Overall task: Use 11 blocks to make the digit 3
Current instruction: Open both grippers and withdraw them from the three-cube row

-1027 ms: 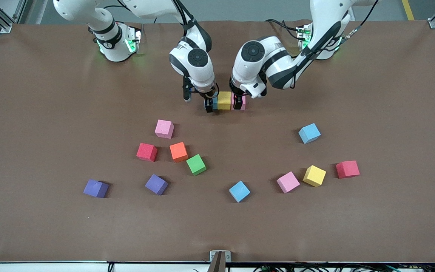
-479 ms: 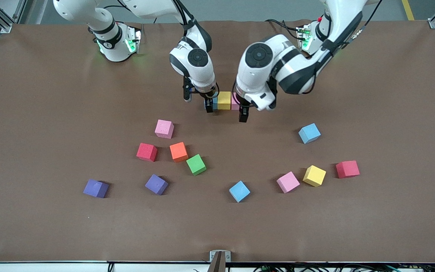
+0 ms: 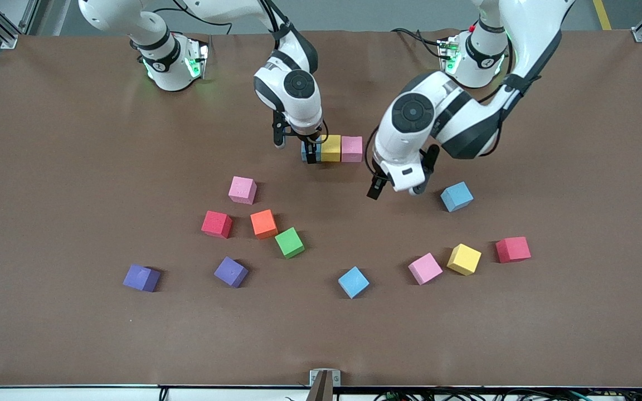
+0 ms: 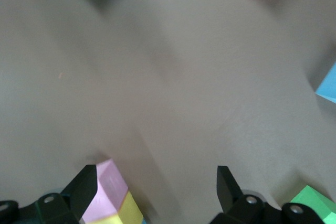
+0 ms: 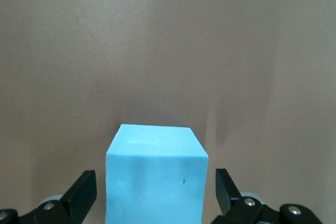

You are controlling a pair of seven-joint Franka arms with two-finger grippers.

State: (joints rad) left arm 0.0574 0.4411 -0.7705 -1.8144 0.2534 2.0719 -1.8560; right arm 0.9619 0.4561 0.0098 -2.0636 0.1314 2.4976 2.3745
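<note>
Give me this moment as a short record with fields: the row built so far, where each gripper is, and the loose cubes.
row: blue cube, yellow cube, pink cube, touching in a line
right gripper: open, down astride the blue cube
left gripper: open, empty, above bare table between the row and a loose blue cube
loose cubes: scattered nearer the front camera than the row
purple cubes: two, toward the right arm's end
</note>
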